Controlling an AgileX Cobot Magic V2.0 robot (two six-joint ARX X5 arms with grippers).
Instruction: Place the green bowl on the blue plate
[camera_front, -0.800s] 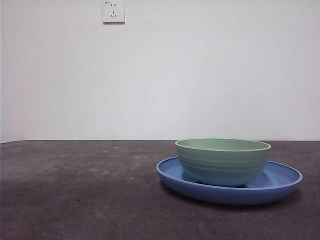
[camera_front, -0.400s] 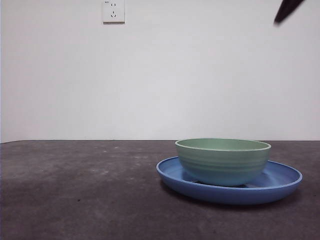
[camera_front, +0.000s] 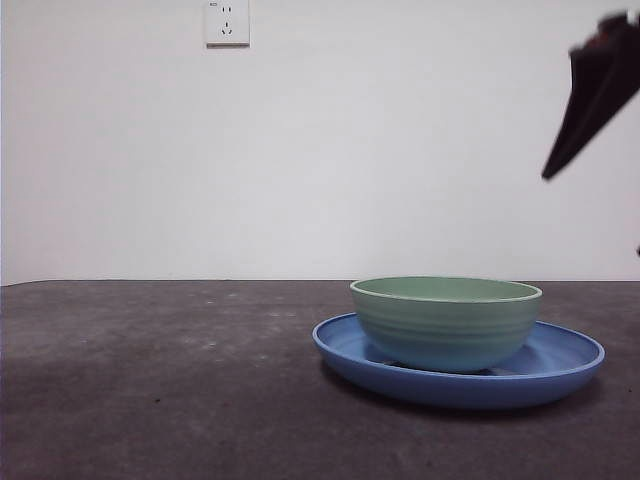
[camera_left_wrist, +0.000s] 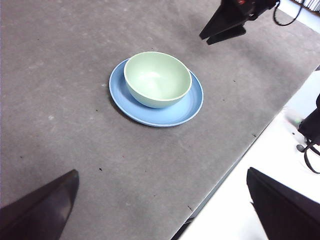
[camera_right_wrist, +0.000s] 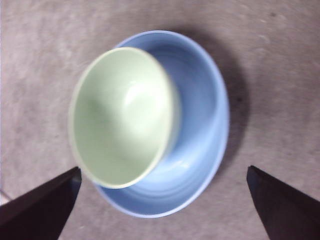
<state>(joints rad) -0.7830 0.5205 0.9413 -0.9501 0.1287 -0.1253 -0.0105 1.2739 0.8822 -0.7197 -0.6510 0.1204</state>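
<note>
Since the green bowl (camera_front: 446, 322) is sitting off-centre on the blue plate (camera_front: 560, 368), the right gripper (camera_right_wrist: 160, 210) (jaws spread, empty) hovering overhead is risking a nudge.

The right gripper (camera_front: 590, 110) hangs high in the air at the front view's upper right edge, dark and slanted downward, its jaws spread wide and holding nothing, while the left gripper (camera_left_wrist: 162, 210) waits well apart, jaws likewise wide and empty.
</note>
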